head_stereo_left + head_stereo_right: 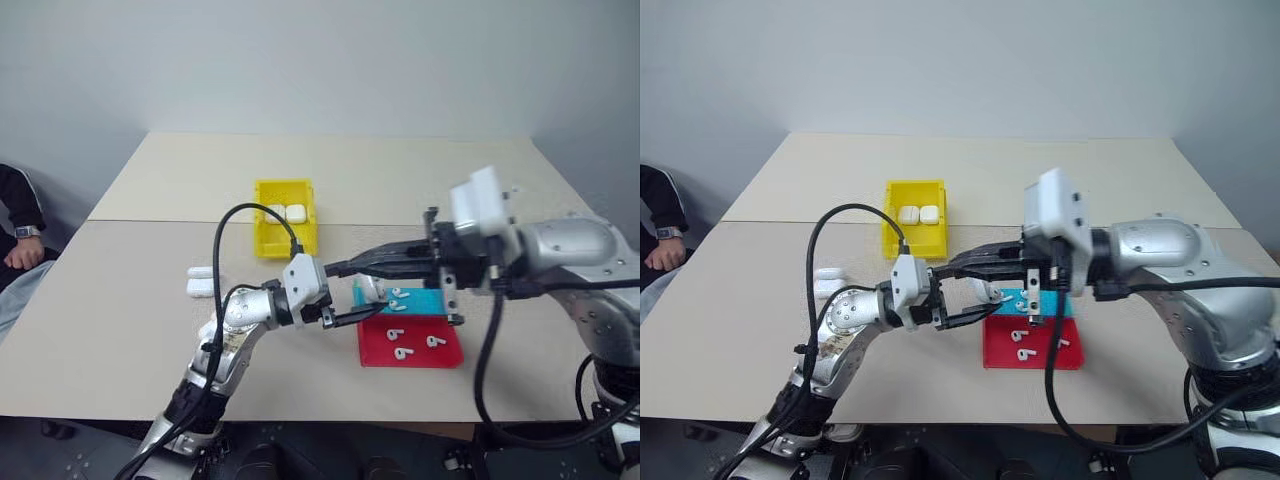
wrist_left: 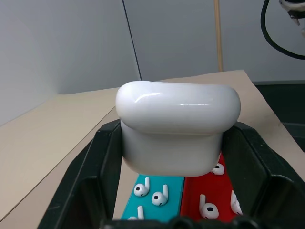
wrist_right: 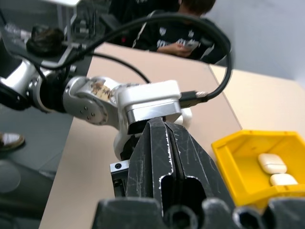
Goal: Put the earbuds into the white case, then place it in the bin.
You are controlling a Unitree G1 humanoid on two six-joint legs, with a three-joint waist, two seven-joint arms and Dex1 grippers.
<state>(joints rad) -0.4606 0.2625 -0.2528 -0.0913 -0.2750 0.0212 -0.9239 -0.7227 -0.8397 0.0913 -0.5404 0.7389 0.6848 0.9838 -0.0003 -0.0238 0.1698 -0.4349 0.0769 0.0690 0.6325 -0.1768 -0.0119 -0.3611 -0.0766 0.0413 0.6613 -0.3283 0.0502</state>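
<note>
My left gripper [image 1: 352, 306] is shut on a white case [image 2: 178, 129], held level above the trays' left edge. The right gripper [image 1: 336, 268] reaches in from the right just above it. Its black fingers [image 3: 159, 143] are pressed together, and I cannot tell whether anything sits at the tips. Earbuds [image 1: 398, 300] lie on the teal tray [image 1: 428, 300] and more earbuds [image 1: 402, 350] on the red tray [image 1: 440, 356]. Behind and to the left, the yellow bin [image 1: 285, 244] holds two white cases [image 1: 287, 212].
Two more white cases [image 1: 200, 281] lie on the table left of my left arm. A person [image 1: 18, 232] sits at the table's left edge. Black cables loop over both arms.
</note>
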